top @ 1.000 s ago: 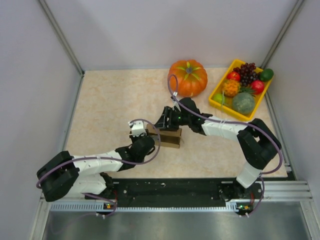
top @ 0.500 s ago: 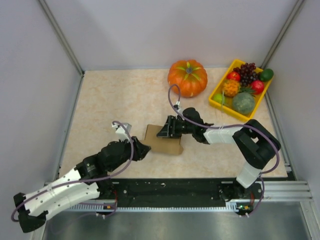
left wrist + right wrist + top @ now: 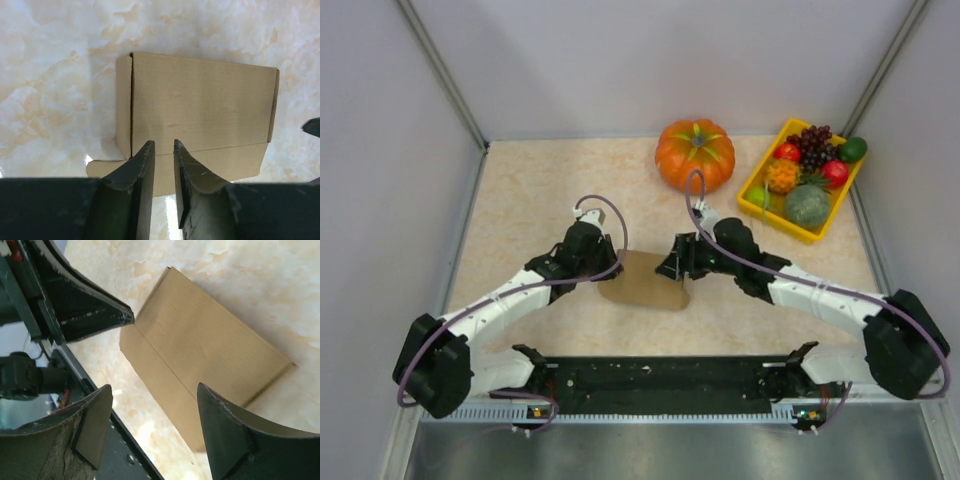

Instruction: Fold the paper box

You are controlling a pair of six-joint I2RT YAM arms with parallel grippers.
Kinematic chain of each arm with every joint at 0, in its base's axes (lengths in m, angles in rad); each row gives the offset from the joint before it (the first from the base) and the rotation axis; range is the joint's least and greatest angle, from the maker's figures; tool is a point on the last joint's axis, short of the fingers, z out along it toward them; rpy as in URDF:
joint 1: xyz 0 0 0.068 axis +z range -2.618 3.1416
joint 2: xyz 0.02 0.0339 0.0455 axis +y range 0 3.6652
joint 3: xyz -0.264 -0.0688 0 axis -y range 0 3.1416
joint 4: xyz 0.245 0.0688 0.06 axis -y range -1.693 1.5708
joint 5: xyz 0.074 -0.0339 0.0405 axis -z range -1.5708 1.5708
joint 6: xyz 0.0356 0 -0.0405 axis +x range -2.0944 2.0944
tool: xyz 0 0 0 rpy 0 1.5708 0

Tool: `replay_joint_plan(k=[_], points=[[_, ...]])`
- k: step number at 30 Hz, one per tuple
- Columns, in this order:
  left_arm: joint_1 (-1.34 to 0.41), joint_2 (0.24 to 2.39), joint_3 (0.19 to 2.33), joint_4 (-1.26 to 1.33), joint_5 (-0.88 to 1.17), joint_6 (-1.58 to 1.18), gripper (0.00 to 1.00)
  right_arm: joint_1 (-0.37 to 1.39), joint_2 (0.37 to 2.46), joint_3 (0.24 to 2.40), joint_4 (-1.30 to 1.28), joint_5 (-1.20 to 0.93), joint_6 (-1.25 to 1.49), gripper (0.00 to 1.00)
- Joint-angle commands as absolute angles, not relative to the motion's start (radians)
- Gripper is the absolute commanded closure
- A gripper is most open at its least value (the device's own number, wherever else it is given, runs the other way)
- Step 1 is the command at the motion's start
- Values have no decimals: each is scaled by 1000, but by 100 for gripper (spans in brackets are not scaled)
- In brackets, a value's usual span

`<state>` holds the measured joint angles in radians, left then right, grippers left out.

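Two grippers flanked the paper box point(image 3: 645, 283), lying on the table point(image 3: 520, 200) between them. Left gripper point(image 3: 164, 146): nearly closed, pinching nothing. Right gripper point(image 3: 155, 390): spread wide, empty. Risk: an unopposed push could skid the box (nothing braced it) or crush its loose flap point(image 3: 102, 167).

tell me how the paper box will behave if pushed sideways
The paper box looks like thin, hollow cardboard, so it is probably light and would slide on the smooth table rather than tip, since it lies low and flat. Its side flap shows an open seam, so the walls may flex or spring open under pressure.
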<state>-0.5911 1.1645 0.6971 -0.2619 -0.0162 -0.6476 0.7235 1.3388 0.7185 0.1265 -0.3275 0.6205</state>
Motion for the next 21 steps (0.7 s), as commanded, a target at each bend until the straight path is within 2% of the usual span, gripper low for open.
replay_joint_plan(k=[1,6,8,11,15,16,19,21], points=[[-589,1163,687,-134,23,-562,62,698,1198,606,11,-228,448,28],[-578,1177,649,-111,-55,-563,44,667,1235,545,71,-207,426,27],[-571,1219,629,-60,-60,-566,40,661,1296,561,77,-187,434,29],[-549,1319,646,-78,-55,-560,41,661,1339,565,92,-176,431,31],[-523,1367,603,38,112,-567,60,661,1376,558,158,-247,422,34],[-523,1373,603,38,123,-574,62,661,1374,564,160,-271,423,36],[-523,1332,580,32,167,-607,64,661,1353,575,147,-323,457,39],[-523,1287,551,17,176,-621,61,661,1338,587,123,-350,465,39]])
